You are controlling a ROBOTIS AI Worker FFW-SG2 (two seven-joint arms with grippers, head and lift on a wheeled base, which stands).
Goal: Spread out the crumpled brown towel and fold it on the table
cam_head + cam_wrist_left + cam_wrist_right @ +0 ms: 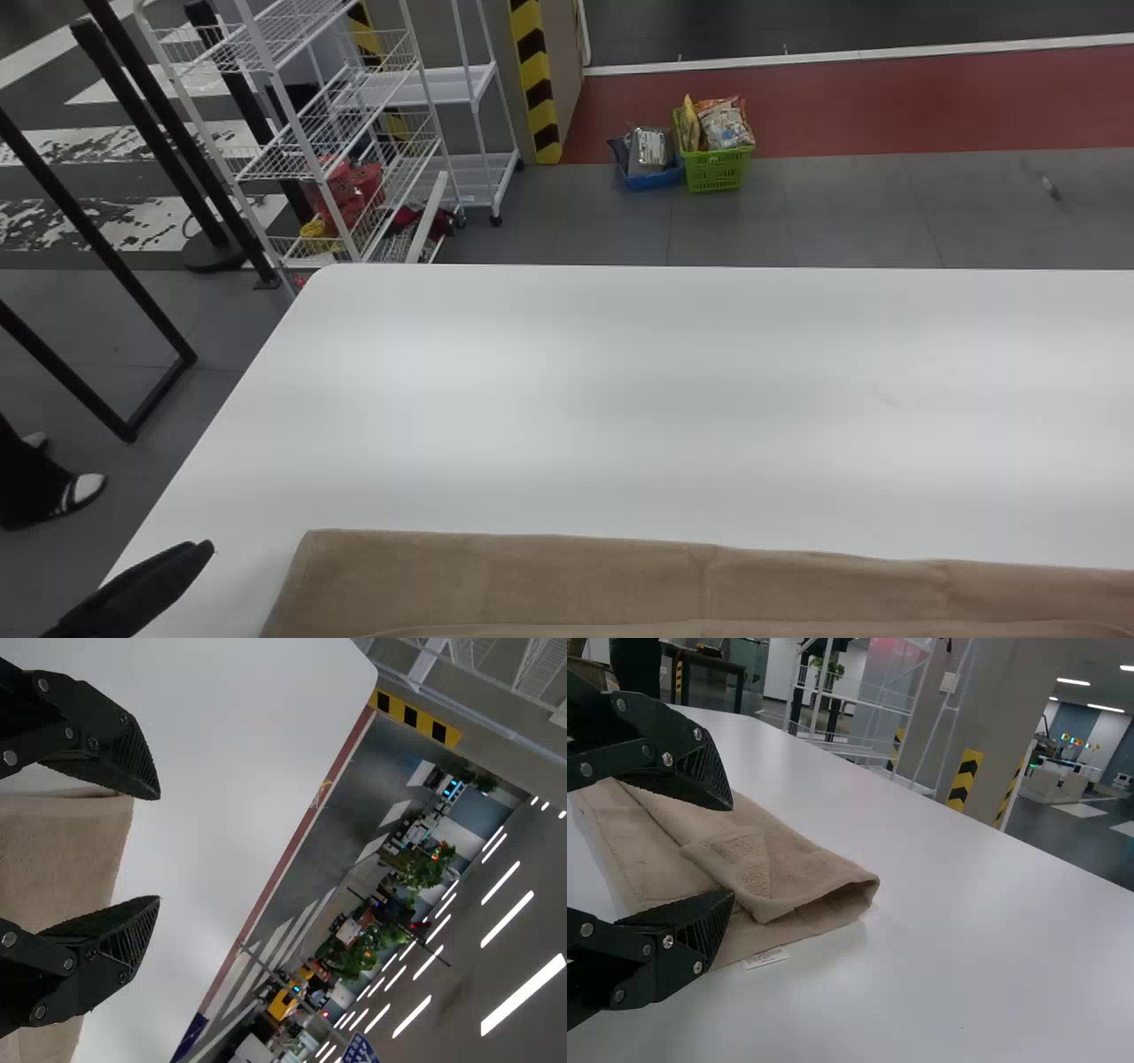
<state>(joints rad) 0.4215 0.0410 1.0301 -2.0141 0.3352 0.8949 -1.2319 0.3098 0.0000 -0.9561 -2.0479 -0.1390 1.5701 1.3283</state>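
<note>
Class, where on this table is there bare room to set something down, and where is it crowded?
The widest bare patch of table lies between the towel and the table's far edge. The strip left of the towel is crowded by the left gripper; the right gripper is close to the towel too.

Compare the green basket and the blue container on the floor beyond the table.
The green basket has tall walls; the blue container looks shallower. The green basket holds a yellow packet and a mostly white one, while the blue container holds a silvery packet. Both stand on the floor, side by side, with contents rising above their rims.
</note>
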